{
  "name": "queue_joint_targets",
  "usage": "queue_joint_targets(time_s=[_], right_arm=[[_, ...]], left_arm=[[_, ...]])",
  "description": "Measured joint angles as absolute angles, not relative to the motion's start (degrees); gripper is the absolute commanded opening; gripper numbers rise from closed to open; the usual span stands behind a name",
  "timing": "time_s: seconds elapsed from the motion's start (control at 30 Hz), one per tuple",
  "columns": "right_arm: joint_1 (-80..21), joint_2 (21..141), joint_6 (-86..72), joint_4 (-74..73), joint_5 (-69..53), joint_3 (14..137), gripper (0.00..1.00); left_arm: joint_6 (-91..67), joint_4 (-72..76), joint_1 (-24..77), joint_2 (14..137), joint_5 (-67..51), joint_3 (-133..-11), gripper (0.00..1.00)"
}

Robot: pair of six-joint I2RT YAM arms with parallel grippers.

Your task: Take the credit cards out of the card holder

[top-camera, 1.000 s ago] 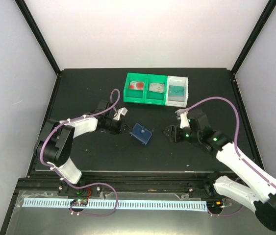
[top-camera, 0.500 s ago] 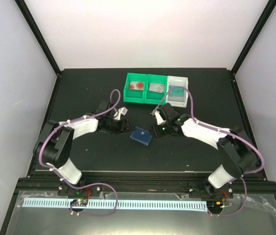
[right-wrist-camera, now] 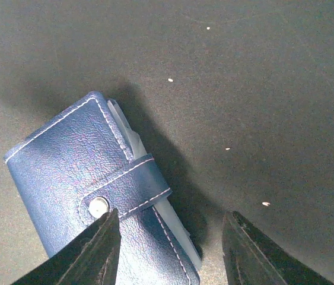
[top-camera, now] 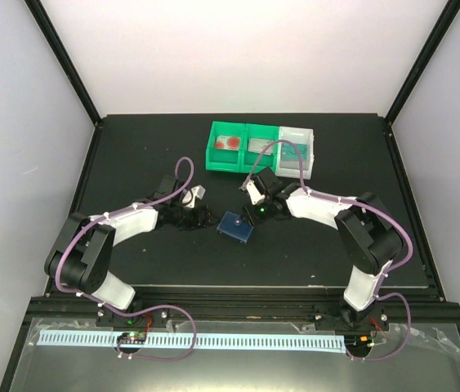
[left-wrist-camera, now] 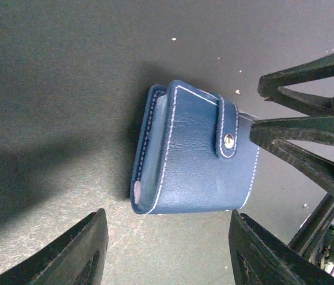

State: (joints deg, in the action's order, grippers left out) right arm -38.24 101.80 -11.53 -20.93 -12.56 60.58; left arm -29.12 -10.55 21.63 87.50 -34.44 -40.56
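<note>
I can read no lettering anywhere. From the top camera the card faces are too small, and only colour comes through. The white card with red circles (top-camera: 230, 143) lies in the left compartment of the green tray (top-camera: 223, 168), and the greyish card (top-camera: 261, 146) lies in its right compartment. The teal card (top-camera: 293, 161) sits in the white tray (top-camera: 296, 173) just beside it, at upper centre of the frame. A purple cable (top-camera: 283, 143) loops across that tray and hides part of the teal card.

The card holder (left-wrist-camera: 193, 157) lies on the black desk (top-camera: 131, 147) at mid-frame in the top view, between the two grippers and well apart from the trays. It is dark navy with a grained, leather-like look and white stitching, folded shut, with a strap fastened by a round metal snap (left-wrist-camera: 229, 141). Pale blue pocket edges (left-wrist-camera: 155, 148) show along its open side. A small pinkish spot at one corner is too blurred for me to identify.

The left gripper (left-wrist-camera: 167, 255) has its fingers apart with nothing between them, and the holder lies just ahead. The right gripper (right-wrist-camera: 169, 249) is also spread, straddling the holder's lower corner. One finger overlaps the holder and I cannot tell whether it touches, while bare desk shows beside the other. The bottom edge cuts off both pairs of fingers.
</note>
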Motion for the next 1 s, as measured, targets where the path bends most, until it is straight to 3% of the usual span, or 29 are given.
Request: queue_joint_targets(time_s=[0.3, 0.6, 1.0], right_arm=[[-38.24, 103.31, -9.87, -22.55, -13.19, 61.25, 0.45], [-38.24, 102.04, -11.33, -20.43, -13.63, 58.04, 0.02], [-38.24, 87.77, -18.5, -20.49, -8.88, 40.97, 0.01]], left_arm=[[-30.72, -9.39, 23.07, 84.23, -34.24, -39.48, 0.56], [-32.14, -9.04, 25.15, 83.07, -33.89, -36.49, 0.55], [-33.21, -9.37, 30.02, 79.05, -31.88, -36.32, 0.57]])
